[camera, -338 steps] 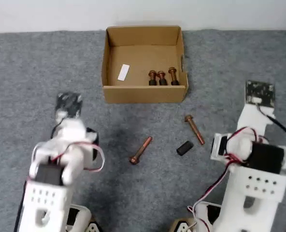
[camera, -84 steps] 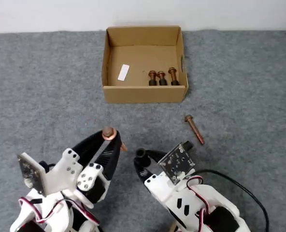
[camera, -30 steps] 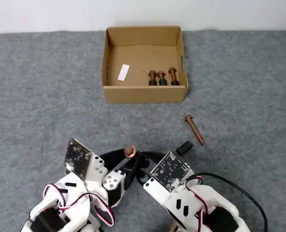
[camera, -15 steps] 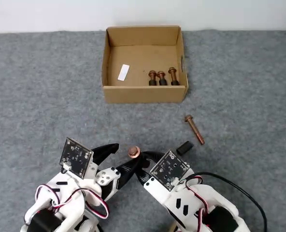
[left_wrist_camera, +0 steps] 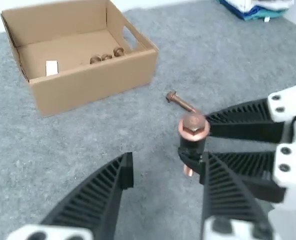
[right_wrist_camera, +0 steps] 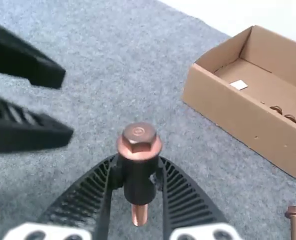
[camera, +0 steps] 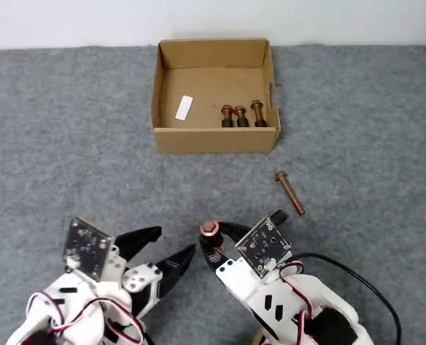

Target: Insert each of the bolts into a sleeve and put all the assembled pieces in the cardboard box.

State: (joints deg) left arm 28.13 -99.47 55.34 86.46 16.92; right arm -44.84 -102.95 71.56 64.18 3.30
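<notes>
A copper bolt [camera: 209, 229] stands head-up in a black sleeve [right_wrist_camera: 137, 183], and my right gripper [camera: 212, 246] is shut on that sleeve near the table's front centre. My left gripper [camera: 175, 241] is open just to its left, fingers apart and holding nothing. In the left wrist view the left gripper [left_wrist_camera: 167, 162] faces the bolted sleeve [left_wrist_camera: 191, 139]. One loose bolt [camera: 290, 192] lies on the carpet to the right. A second black sleeve [camera: 277, 215] peeks out behind the right arm's camera board. The cardboard box [camera: 166, 93] at the back holds three assembled pieces [camera: 242, 115].
A white label [camera: 184, 107] lies on the box floor. Grey carpet covers the table, with open room to the left and right of the box. A white wall runs behind it.
My left gripper has let go of the bolt, opened and drawn back to the left. The bolt now sits in the sleeve held by my right gripper.
</notes>
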